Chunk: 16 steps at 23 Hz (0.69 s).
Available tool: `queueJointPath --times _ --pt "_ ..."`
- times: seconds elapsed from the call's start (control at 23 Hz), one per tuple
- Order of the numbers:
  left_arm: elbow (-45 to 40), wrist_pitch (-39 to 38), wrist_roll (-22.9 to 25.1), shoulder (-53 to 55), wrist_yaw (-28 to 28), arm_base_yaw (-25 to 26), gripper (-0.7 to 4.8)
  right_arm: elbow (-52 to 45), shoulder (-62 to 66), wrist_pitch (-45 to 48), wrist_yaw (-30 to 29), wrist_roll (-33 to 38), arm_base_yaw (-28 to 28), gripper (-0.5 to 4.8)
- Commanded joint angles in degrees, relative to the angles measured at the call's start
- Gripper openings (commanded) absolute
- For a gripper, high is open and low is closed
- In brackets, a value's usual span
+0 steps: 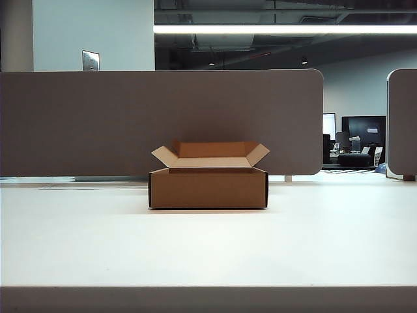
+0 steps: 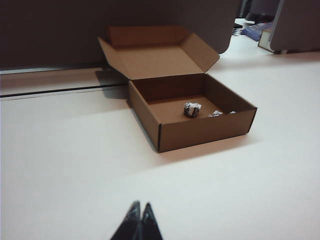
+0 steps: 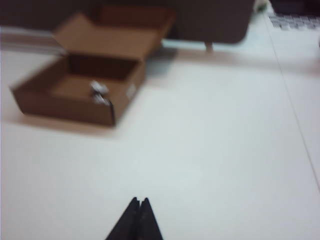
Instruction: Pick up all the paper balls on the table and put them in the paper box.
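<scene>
The paper box (image 1: 208, 188) stands open on the white table (image 1: 208, 248), its flaps spread. Inside it the left wrist view shows paper balls: one (image 2: 192, 109) on the floor of the box (image 2: 205, 127) and more (image 2: 216, 113) against the near wall. The right wrist view shows the box (image 3: 75, 107) with balls (image 3: 98, 91) inside, blurred. My left gripper (image 2: 141, 206) is shut and empty, well back from the box over bare table. My right gripper (image 3: 139, 200) is also shut and empty, far from the box. Neither gripper appears in the exterior view.
A grey-brown partition panel (image 1: 163, 120) runs behind the box. A second panel (image 1: 402, 124) stands at the far right. The table's front edge (image 1: 208, 287) crosses the exterior view low down.
</scene>
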Motion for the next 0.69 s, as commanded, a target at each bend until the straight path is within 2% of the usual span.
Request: queueJointPath --times 0.04,0.13,0.3,0.48,0.69 --pt "-2.8 4.8 0.0 -0.1 -0.5 0.1 -0.05 -4.3 -0.1 7.6 4.3 0.0 -0.1 -0.01" --pt "-4.2 5.6 0.0 -1.0 -0.5 0.1 -0.05 -8.6 -0.3 13.7 3.2 0.0 0.0 -0.01" --pt "-4.5 5.2 0.5 -2.9 -0.6 0.1 -0.05 -13.2 -2.1 17.2 -3.0 -0.9 0.1 -0.01" --pt "-6.3 5.0 0.9 -4.5 -0.2 0.1 -0.05 -17.9 -5.4 21.9 -4.9 -1.1 0.1 -0.01" --pt "-9.0 3.0 0.7 -8.4 0.0 0.1 -0.05 -20.0 -9.6 21.6 -5.8 -2.0 0.0 -0.01"
